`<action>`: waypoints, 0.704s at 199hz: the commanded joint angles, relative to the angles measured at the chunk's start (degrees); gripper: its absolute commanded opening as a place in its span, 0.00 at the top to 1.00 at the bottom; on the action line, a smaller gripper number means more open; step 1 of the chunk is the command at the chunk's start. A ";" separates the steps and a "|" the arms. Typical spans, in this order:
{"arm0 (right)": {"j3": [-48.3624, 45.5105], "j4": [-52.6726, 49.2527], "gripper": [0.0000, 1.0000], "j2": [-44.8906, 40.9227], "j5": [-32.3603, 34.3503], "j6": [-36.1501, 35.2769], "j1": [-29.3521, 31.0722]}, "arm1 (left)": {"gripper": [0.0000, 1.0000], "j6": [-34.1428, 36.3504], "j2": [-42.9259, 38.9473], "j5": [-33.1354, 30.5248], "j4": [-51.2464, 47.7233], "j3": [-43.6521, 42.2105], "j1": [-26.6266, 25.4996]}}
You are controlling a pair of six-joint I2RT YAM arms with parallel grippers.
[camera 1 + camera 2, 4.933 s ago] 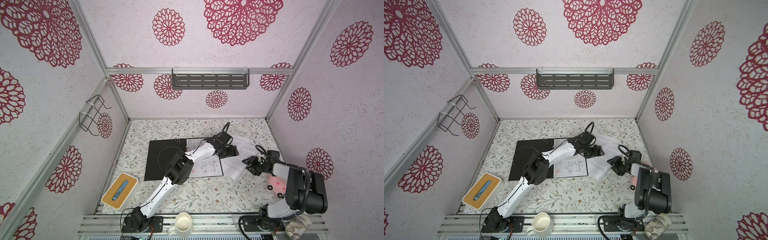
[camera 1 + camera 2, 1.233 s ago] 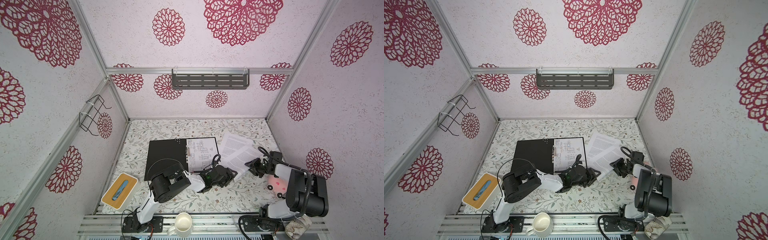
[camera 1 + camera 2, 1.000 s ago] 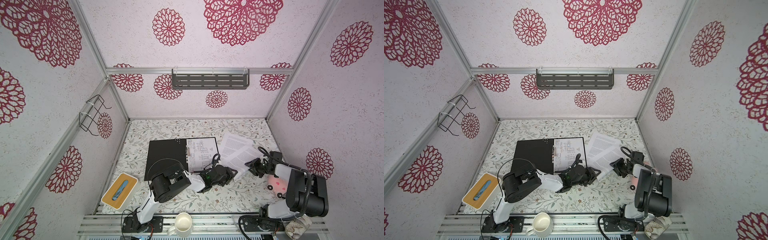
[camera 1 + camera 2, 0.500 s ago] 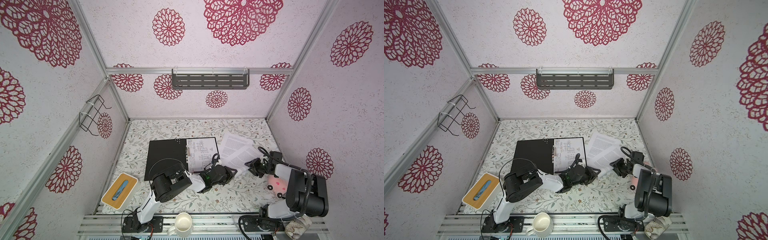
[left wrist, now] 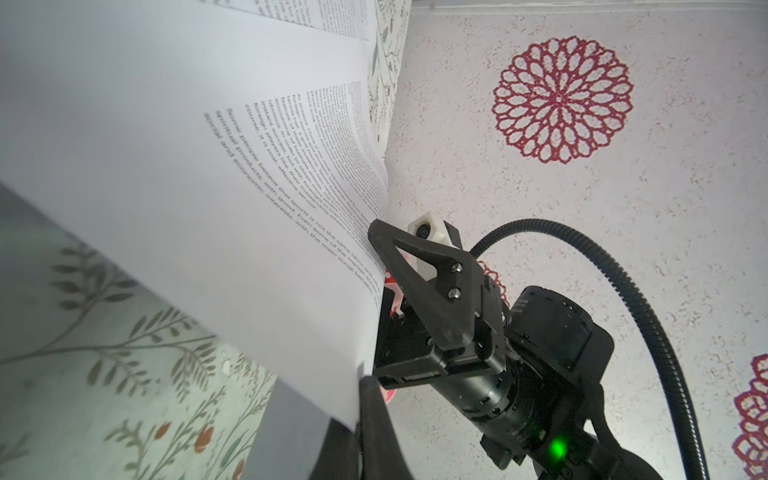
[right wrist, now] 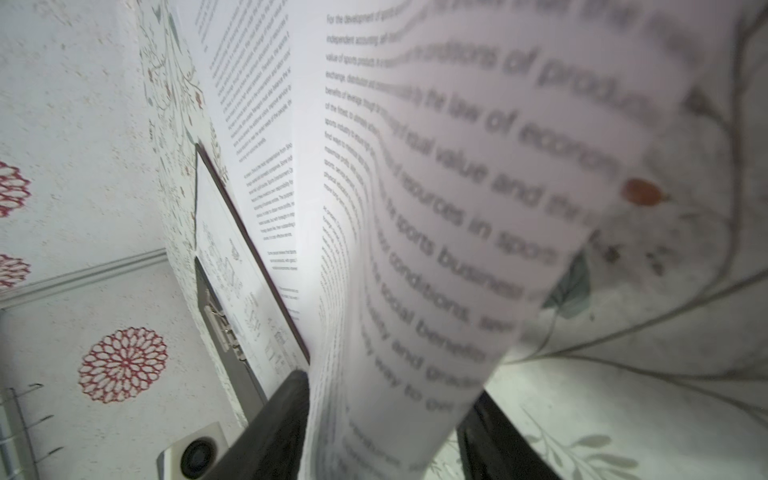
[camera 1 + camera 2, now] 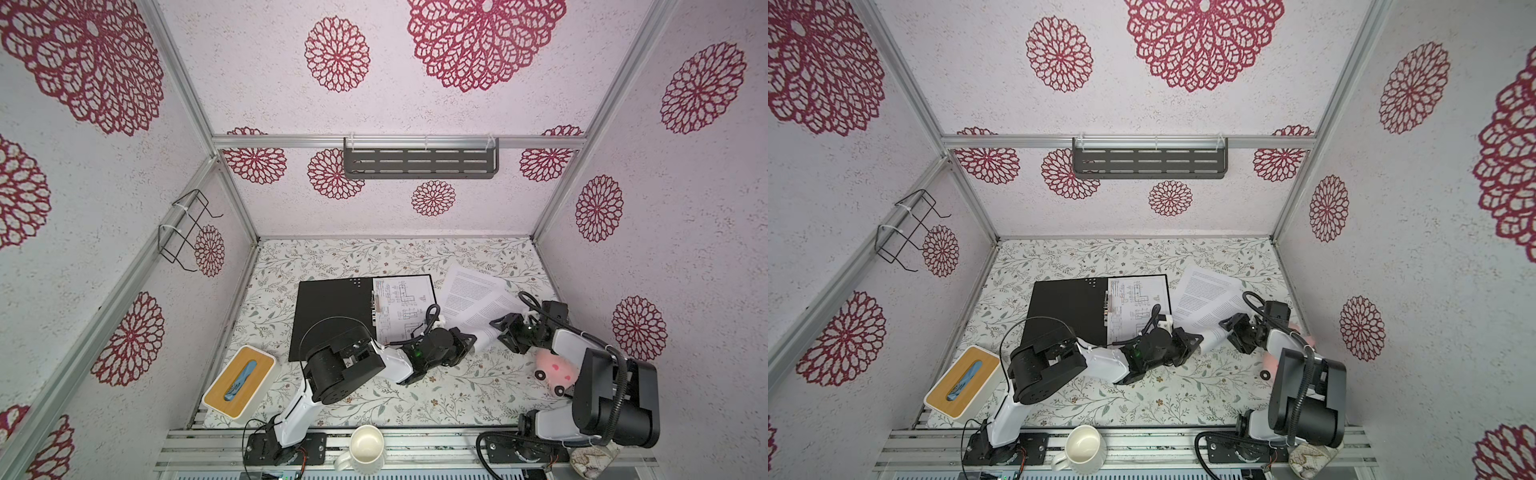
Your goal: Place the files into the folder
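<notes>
Left gripper (image 7: 470, 345) has clamped shut on a corner of the nearer text sheet (image 7: 489, 311), just beside the open folder (image 7: 332, 311). Right gripper (image 7: 500, 331) stands wide open astride that sheet; a pink toy (image 7: 555, 370) lies near.

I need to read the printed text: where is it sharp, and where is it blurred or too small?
Right wrist view: the sheet near the lens is out of focus, its far lines sharper. Left wrist view: mid-sheet print legible, tablecloth blurred. Both top views: print too small.
</notes>
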 commanded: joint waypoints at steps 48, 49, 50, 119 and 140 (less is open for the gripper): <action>4.74 -6.55 0.22 -6.83 0.03 -0.54 -0.05 | 0.98 2.64 -2.10 -5.70 0.33 2.68 1.42; 4.76 -6.63 0.22 -6.97 0.03 -0.50 -0.06 | 0.98 2.68 -2.19 -5.77 0.19 2.72 1.45; 4.72 -6.66 0.22 -7.03 0.03 -0.48 -0.11 | 0.98 2.79 -2.23 -5.86 0.03 2.79 1.46; 4.07 -6.87 0.19 -10.50 -2.82 2.45 -2.48 | 0.99 4.22 -2.33 -6.59 -3.75 6.37 2.76; 3.91 -8.41 0.19 -12.11 -2.65 2.78 -2.56 | 0.99 4.17 -1.86 -6.51 -4.33 7.28 2.88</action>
